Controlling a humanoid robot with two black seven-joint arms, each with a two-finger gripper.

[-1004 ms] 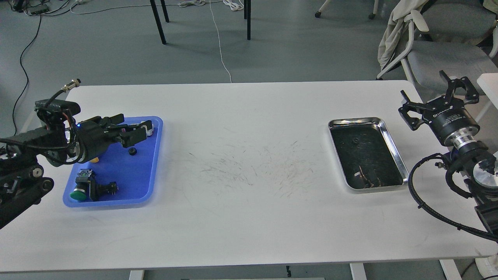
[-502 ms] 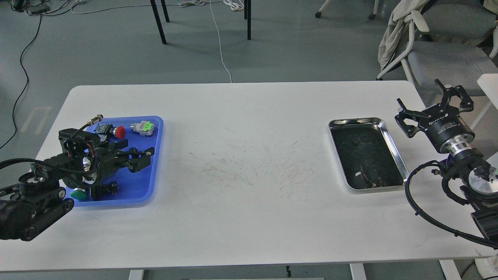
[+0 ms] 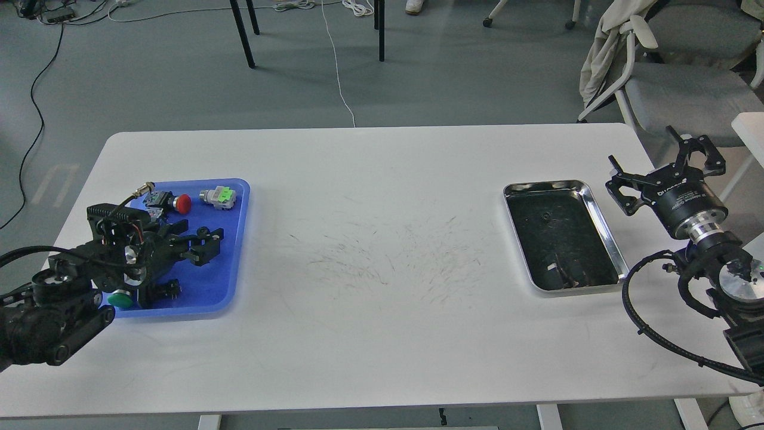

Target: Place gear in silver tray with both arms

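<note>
A blue tray [image 3: 236, 263] sits on the white table [image 3: 382, 334] near its left end. In the tray's far part lie a red button [image 3: 183, 203] and, right of it, a green-topped part [image 3: 219, 196]. A green button [image 3: 120, 299] lies at its near left corner.

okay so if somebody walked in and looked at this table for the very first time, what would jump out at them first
Probably the blue tray at the table's left end, bright against the white top and cluttered with small parts, among them a red button and a green-topped piece; the left gripper sits over it. Next, the silver tray near the right end, its shiny rim framing a dark floor, with the right gripper raised just beyond it.
</note>
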